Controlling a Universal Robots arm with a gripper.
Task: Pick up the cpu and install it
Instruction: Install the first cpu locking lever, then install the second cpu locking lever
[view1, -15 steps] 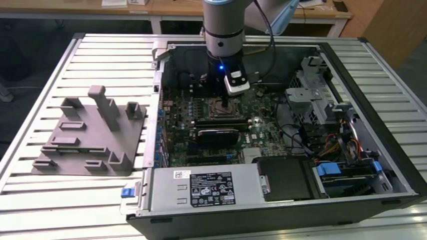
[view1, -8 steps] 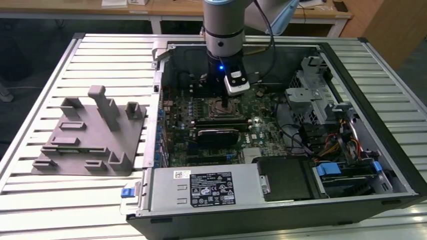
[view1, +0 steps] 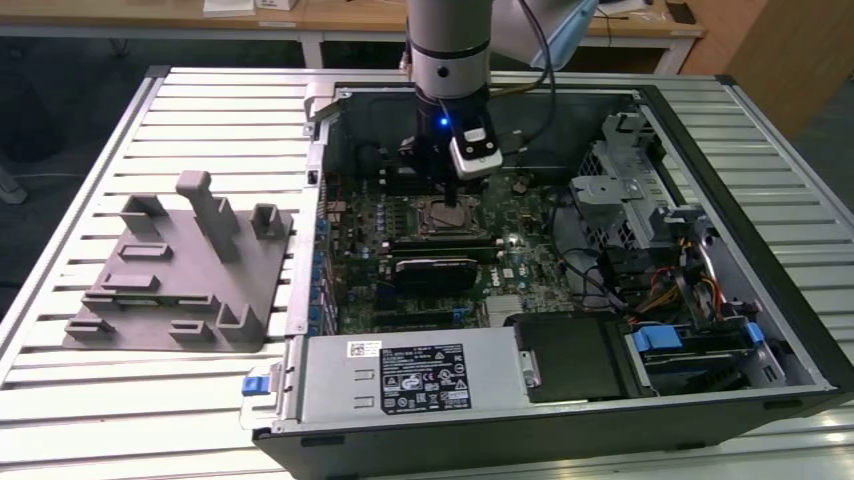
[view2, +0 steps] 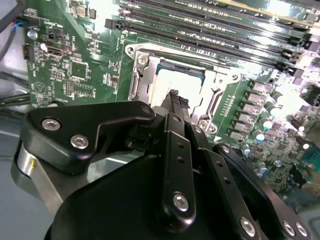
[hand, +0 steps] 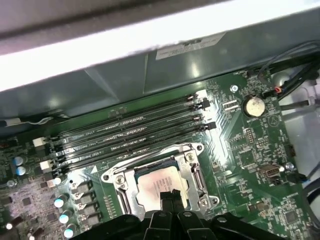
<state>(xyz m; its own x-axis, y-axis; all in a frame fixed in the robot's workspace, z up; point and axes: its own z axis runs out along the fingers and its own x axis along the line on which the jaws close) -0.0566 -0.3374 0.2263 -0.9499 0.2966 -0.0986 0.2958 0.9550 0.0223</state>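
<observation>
The open black computer case (view1: 561, 300) is lying flat on the slatted metal bench (view1: 200, 400), so its green motherboard (view1: 514, 270) is facing up to me. I am hanging my tool (hand: 170, 196) straight above the metal-framed socket (hand: 192, 172), because the small flat square cpu with silvery top (hand: 155, 186) is lying inside it. My tool's fingers are standing narrow, pressed together, holding nothing, just over the chip.

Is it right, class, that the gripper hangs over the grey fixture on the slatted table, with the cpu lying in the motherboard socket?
Not quite. The gripper hangs inside the open computer case, over the motherboard socket, not over the grey fixture; the exterior view shows it. The cpu does lie in the socket.
</observation>
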